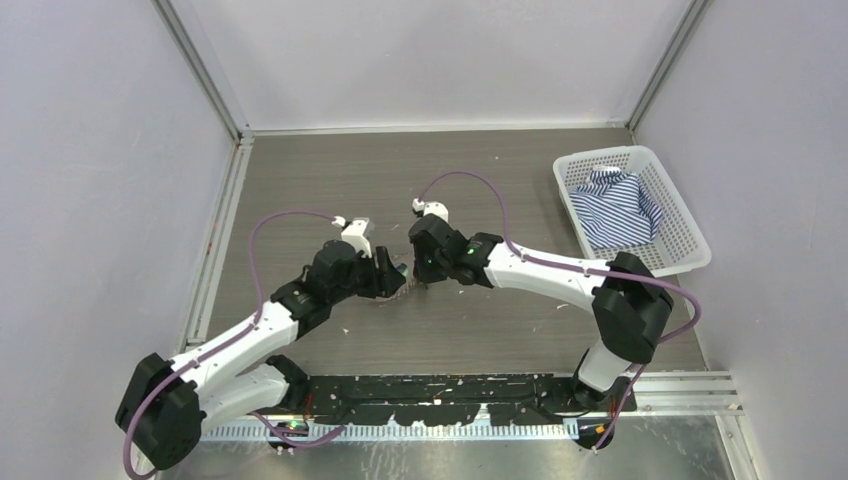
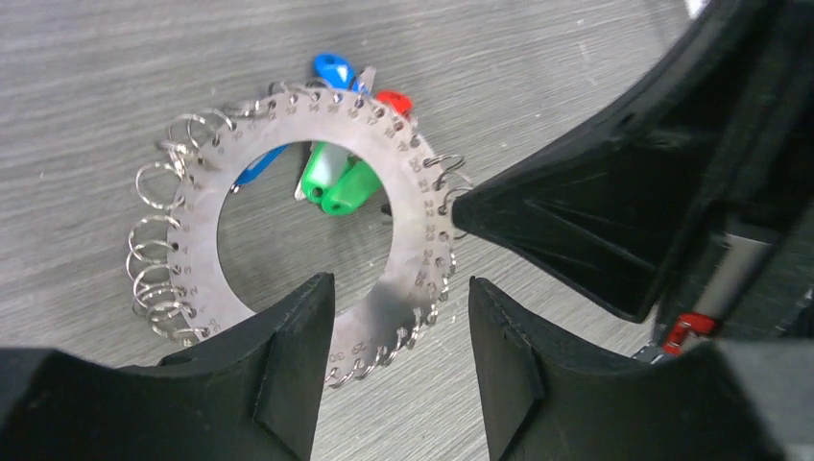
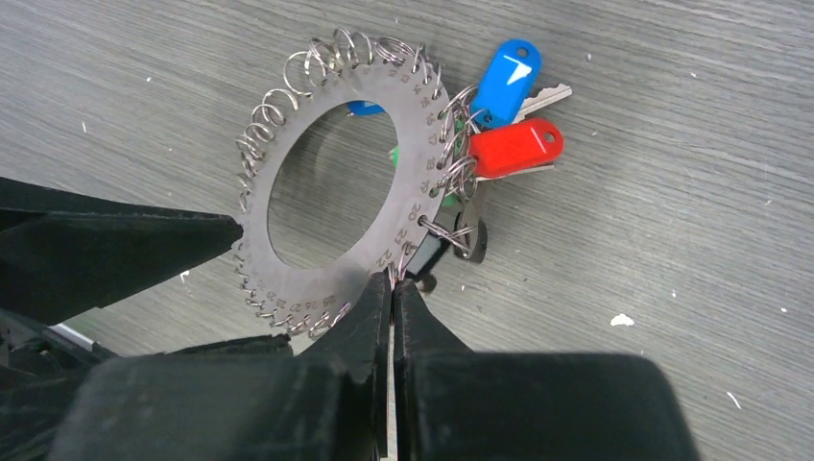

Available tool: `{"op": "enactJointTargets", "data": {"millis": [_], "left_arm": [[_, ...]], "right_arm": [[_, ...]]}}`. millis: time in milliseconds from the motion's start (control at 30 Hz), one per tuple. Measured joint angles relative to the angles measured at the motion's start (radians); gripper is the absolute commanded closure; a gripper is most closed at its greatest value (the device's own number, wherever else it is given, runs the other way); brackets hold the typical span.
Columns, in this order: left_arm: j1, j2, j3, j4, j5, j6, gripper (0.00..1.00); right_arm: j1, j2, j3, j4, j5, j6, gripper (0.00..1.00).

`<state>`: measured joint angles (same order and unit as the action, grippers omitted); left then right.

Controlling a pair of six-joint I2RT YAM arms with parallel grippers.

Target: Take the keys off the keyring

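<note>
The keyring, a flat silvery disc with a big hole and small wire rings all round its rim, is held up above mid-table. Blue, red and dark keys hang at its right side. Green keys show through the hole in the left wrist view. My right gripper is shut at the disc's rim, pinching a small wire ring there. My left gripper stands open, its fingers on either side of the disc's near rim. The two grippers meet over the ring.
A white basket holding a striped blue-and-white shirt stands at the back right. Pale walls with metal rails close in the table on the left, back and right.
</note>
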<state>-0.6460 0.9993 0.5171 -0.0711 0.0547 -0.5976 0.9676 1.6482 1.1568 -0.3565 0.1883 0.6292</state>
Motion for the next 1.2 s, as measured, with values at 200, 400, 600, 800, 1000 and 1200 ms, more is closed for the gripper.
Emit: {"op": "enactJointTargets", "data": {"millis": [200, 400, 600, 800, 1000, 1200], "left_arm": [[-0.009, -0.058, -0.004, 0.06, 0.045, 0.058, 0.4], [-0.039, -0.051, -0.008, 0.091, 0.068, 0.1, 0.36], [-0.069, -0.021, -0.035, 0.129, 0.071, 0.121, 0.28], [-0.094, 0.027, -0.041, 0.16, 0.065, 0.137, 0.25], [-0.119, 0.08, -0.041, 0.19, 0.03, 0.157, 0.33], [-0.14, 0.119, -0.041, 0.195, -0.009, 0.172, 0.49]], "right_arm": [[-0.016, -0.008, 0.018, -0.056, -0.04, 0.002, 0.99], [-0.046, -0.019, 0.036, -0.113, -0.079, 0.013, 0.99], [-0.083, -0.043, 0.039, -0.125, -0.136, 0.04, 0.99], [-0.101, -0.056, 0.039, -0.126, -0.183, 0.061, 0.99], [-0.102, -0.061, 0.039, -0.127, -0.212, 0.069, 0.99], [-0.107, -0.08, 0.038, -0.129, -0.218, 0.077, 0.99]]}}
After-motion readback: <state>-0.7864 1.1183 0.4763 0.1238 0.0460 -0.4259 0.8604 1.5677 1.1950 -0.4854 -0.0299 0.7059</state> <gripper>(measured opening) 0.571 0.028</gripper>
